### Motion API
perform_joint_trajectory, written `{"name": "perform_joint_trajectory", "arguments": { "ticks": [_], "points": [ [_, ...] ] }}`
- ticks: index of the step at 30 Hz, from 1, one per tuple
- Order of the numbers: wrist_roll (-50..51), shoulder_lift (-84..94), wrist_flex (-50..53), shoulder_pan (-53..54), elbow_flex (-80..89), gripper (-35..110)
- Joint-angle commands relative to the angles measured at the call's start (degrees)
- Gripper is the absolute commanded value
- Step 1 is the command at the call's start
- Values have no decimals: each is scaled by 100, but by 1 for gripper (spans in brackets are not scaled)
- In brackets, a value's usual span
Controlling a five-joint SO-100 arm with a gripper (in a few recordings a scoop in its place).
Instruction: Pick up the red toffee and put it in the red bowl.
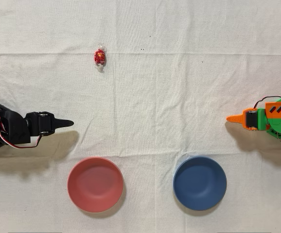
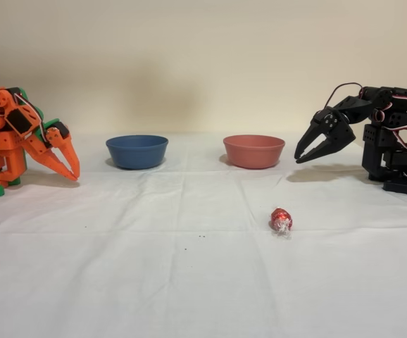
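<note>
The red toffee (image 1: 99, 57) lies on the white cloth in the upper left of the overhead view, in shiny red foil with clear twisted ends. In the fixed view the toffee (image 2: 281, 219) sits near the front, right of centre. The red bowl (image 1: 95, 184) stands at the lower left of the overhead view, plain inside with nothing in it; the fixed view shows the bowl (image 2: 253, 151) at the back. My black gripper (image 1: 68, 123) hovers at the left edge, shut with nothing in it, between toffee and bowl. The gripper (image 2: 299, 158) points down beside the bowl.
A dark blue bowl (image 1: 200, 182) stands to the right of the red one; in the fixed view it (image 2: 136, 151) is on the left. The idle orange arm (image 1: 264, 119) rests at the right edge. A creased white cloth covers the table.
</note>
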Motion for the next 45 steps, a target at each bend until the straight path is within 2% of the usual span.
{"name": "perform_joint_trajectory", "arguments": {
  "ticks": [1, 10, 14, 18, 22, 26, 30, 37, 45],
  "points": [
    [-9, 62, 62, 123, 123, 1],
    [-53, 62, 62, 114, 123, 5],
    [-1055, 62, 70, 114, 123, 8],
    [-1151, 62, -9, 105, 123, 1],
    [-1898, 62, 88, 132, 9, 1],
    [-2004, 62, 193, 325, -422, 0],
    [-2268, 9, 290, 308, -1257, 0],
    [-2496, -1749, 949, 220, -3612, 0],
    [-1661, -3902, 1415, -290, -5783, 0]
  ]
}}
